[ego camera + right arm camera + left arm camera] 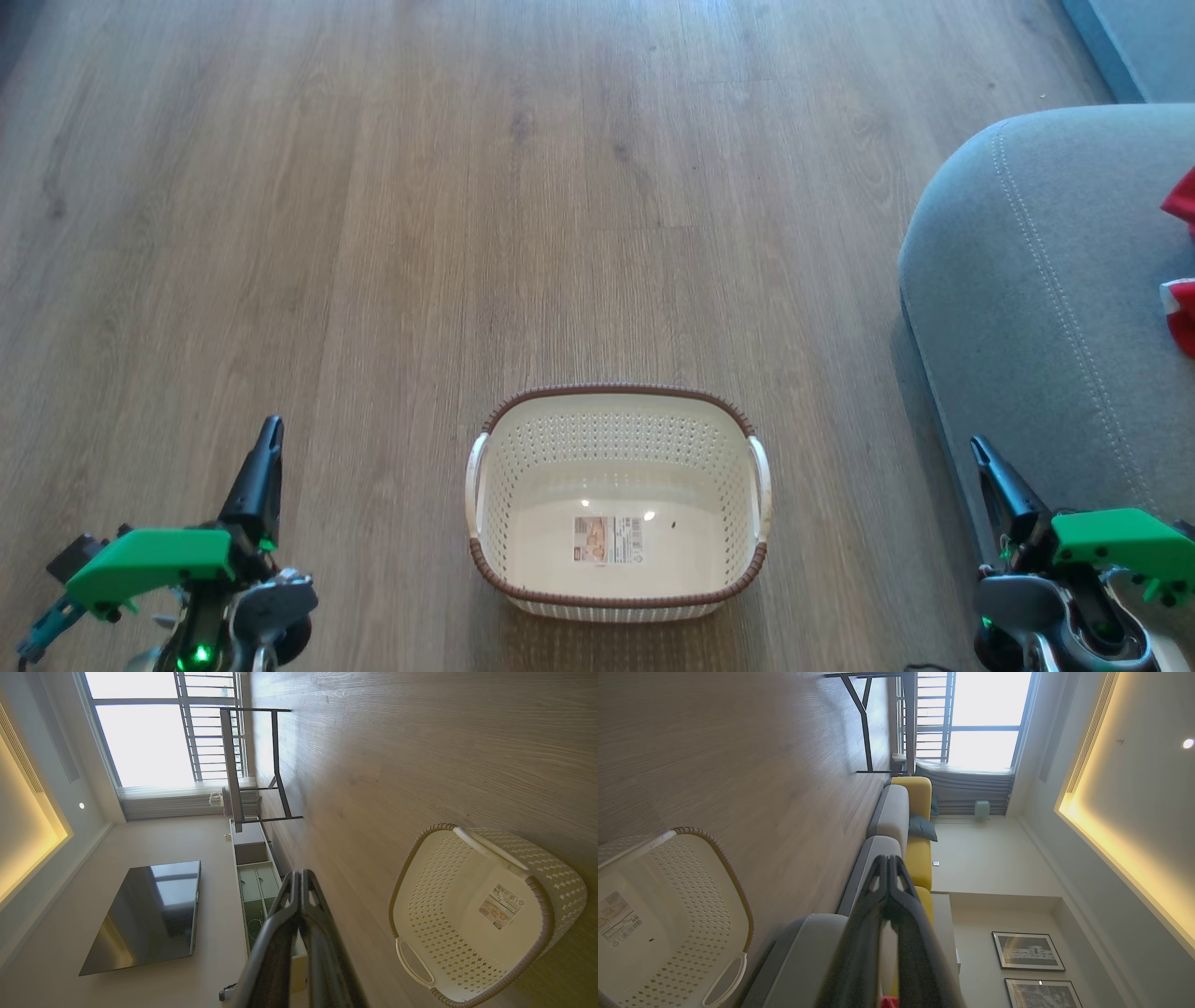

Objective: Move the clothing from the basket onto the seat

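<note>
The cream basket [616, 401] with its brown rim stands on the wooden floor at the lower middle of the head view, holding just the paper label [609, 539] on its floor. It also appears as the basket [696, 896] in the left wrist view and the basket [467, 914] in the right wrist view. Red clothing [1181, 280] lies on the grey seat [1027, 308] at the right edge, mostly cut off. My left gripper [266, 434] is shut, left of the basket. My right gripper [980, 453] is shut, beside the seat's front edge.
Wooden floor [467, 187] stretches ahead of the basket. A grey and yellow sofa [896, 821] runs along the wall. A dark-legged table [252, 765] stands near the window, and a television [149, 914] hangs above a low cabinet.
</note>
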